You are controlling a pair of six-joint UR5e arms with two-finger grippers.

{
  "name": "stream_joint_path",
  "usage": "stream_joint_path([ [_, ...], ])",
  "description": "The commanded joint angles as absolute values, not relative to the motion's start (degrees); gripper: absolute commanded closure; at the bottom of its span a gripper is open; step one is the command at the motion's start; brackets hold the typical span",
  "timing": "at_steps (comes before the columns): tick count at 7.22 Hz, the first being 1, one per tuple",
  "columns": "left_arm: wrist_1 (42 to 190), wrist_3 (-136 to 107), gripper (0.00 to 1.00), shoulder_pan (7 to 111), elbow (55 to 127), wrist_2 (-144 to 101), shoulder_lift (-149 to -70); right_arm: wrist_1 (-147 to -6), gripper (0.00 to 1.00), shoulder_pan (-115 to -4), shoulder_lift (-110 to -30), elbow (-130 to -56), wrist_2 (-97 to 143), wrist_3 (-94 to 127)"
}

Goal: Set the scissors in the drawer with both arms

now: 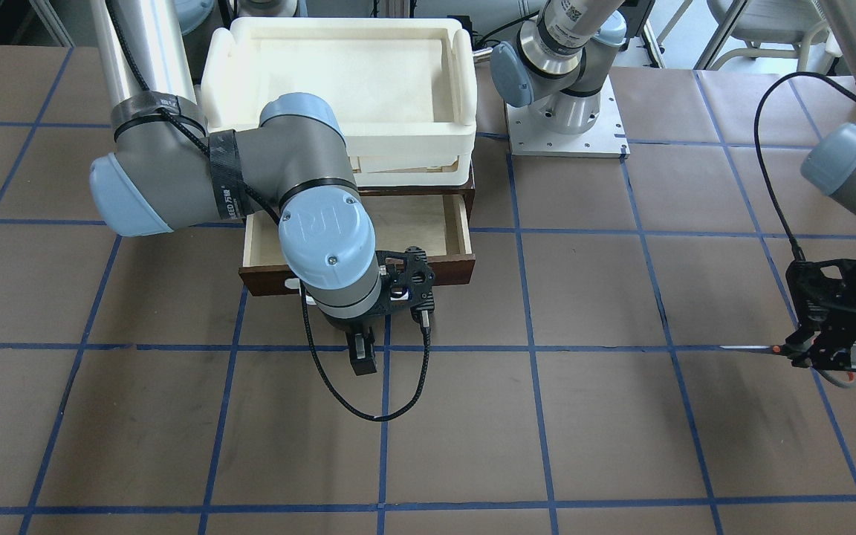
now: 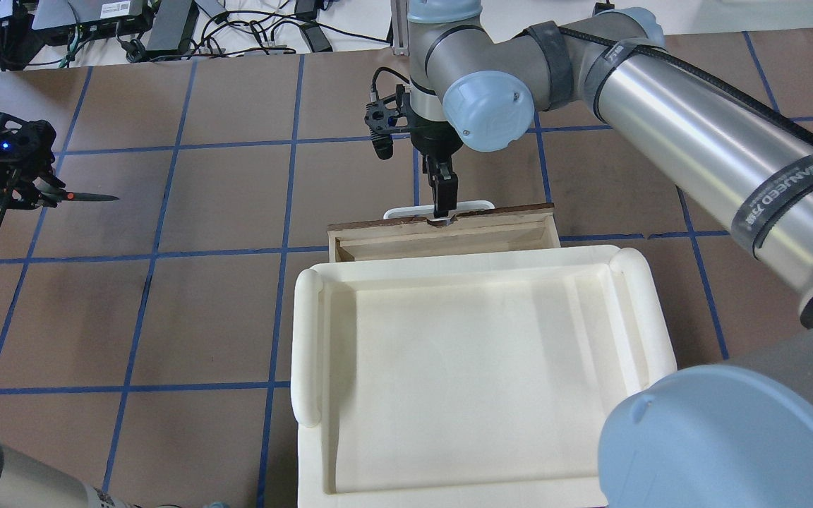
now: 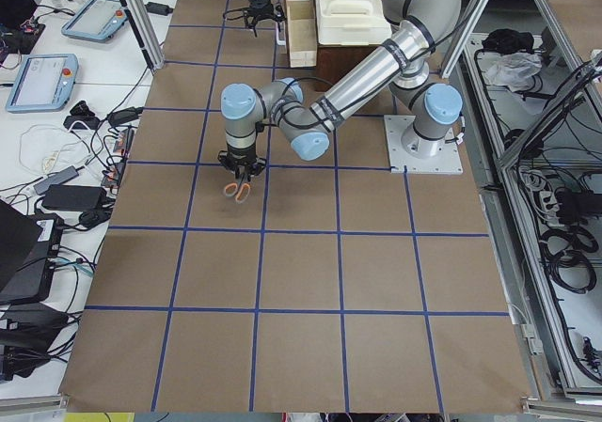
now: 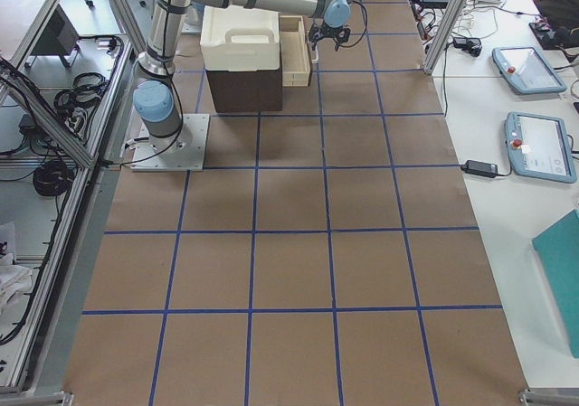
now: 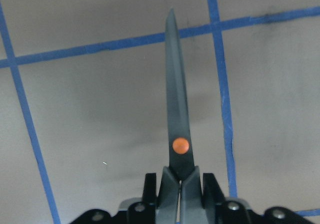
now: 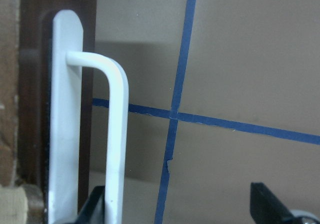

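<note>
Slim silver-bladed scissors (image 5: 177, 109) with orange handles, pinched by the left fingers (image 5: 209, 191) over the brown gridded table (image 1: 584, 416), well apart from the dark-fronted wooden drawer (image 1: 450, 269).
Light, stiff, slick steel: the hold just behind the orange pivot looks firm. Right fingers (image 6: 267, 204) stand spread either side of the white bar handle (image 6: 117, 134); the drawer is part open, and room beneath the cream plastic tray (image 2: 308, 339) looks tight.
</note>
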State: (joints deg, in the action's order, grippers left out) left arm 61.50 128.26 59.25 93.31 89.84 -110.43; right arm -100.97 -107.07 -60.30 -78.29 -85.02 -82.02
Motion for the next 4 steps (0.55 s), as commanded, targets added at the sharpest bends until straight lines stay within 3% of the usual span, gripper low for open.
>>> stream_joint_path([
  [1, 69.75, 122.29, 1.00, 63.08, 90.10, 88.33, -106.37, -100.99, 0.00, -106.88, -59.94, -77.78, -84.99, -82.18],
  [4, 78.28, 104.56, 1.00, 73.18, 86.85, 88.24, -101.35, -104.50, 0.00, -106.35, -58.80, -77.78, -84.99, -82.71],
])
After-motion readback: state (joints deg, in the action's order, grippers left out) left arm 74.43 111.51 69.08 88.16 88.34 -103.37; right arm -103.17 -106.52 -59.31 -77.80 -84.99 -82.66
